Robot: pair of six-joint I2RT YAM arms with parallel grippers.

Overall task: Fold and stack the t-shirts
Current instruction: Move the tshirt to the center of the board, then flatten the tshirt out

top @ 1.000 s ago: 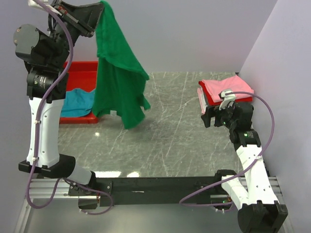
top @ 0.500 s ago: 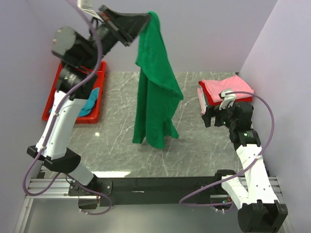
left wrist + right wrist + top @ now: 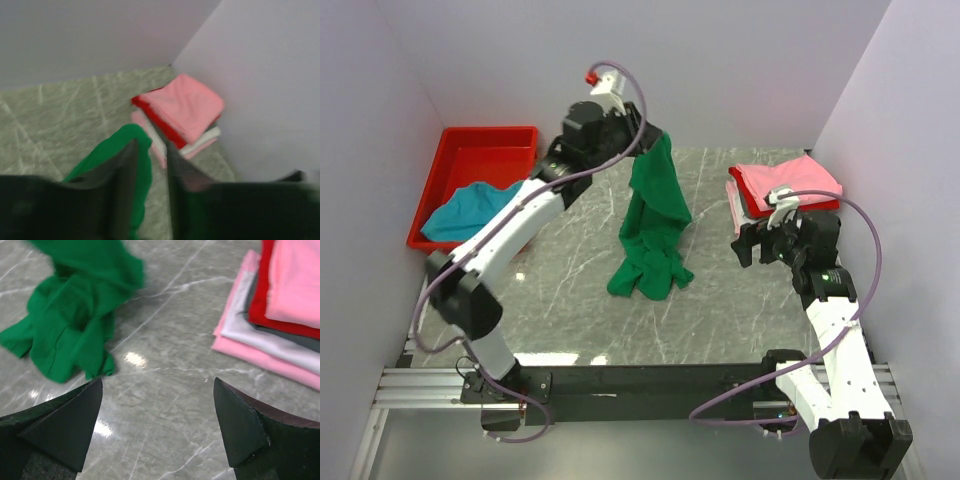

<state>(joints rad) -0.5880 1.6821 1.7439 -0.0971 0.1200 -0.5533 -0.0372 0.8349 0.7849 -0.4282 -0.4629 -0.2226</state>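
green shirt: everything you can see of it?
The green shirt is bright green soft cloth, unfolded and crumpled. Its top end hangs at the raised left claw; whether the claw clamps it is unclear. The lower part lies bunched on the table, mid-table, apart from the folded stack.

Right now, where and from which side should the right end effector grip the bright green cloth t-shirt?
On the bright green cloth t-shirt, probably the crumpled bottom edge, low from the right: the top hangs from the left end effector, the bottom heaped on the table.
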